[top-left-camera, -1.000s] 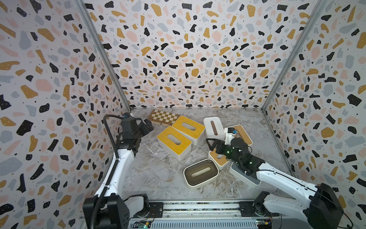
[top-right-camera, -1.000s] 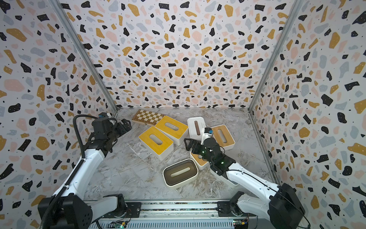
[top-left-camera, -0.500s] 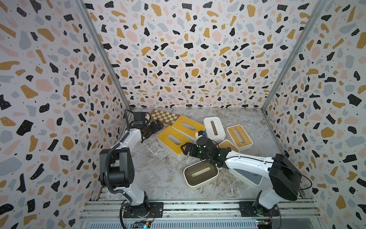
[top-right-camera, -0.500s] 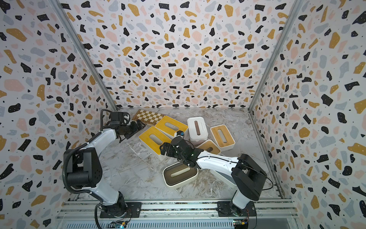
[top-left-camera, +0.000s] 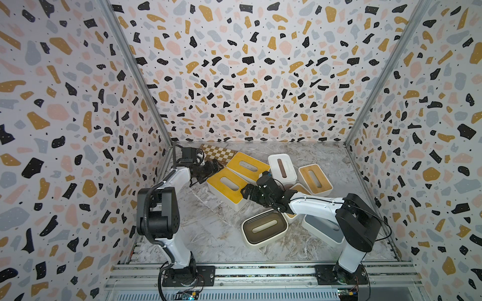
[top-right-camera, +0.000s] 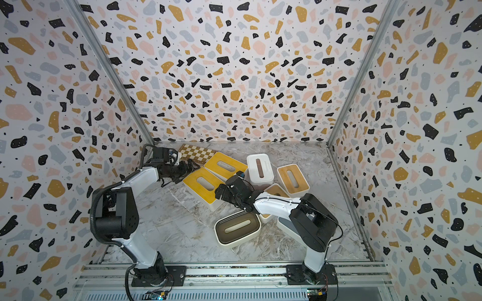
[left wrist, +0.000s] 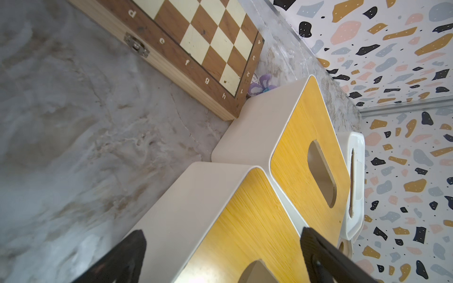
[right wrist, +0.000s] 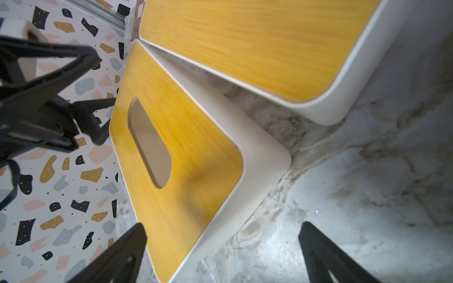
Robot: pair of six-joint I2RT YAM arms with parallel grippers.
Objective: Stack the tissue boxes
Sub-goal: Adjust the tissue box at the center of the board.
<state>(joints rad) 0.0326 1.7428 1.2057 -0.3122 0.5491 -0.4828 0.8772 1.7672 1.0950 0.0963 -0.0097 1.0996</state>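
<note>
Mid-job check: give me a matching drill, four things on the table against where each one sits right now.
Things
1. nearer yellow-lidded box
2. white-lidded box
3. dark olive-lidded box
4. chessboard

Places
A. at the back, beyond the left claw
B. on the base rail side of the right claw
C. between the farther yellow-lidded box and a light wood-lidded box
D. an open claw at each end

Pairs: 1-D, 2-C, 3-B, 4-A
</note>
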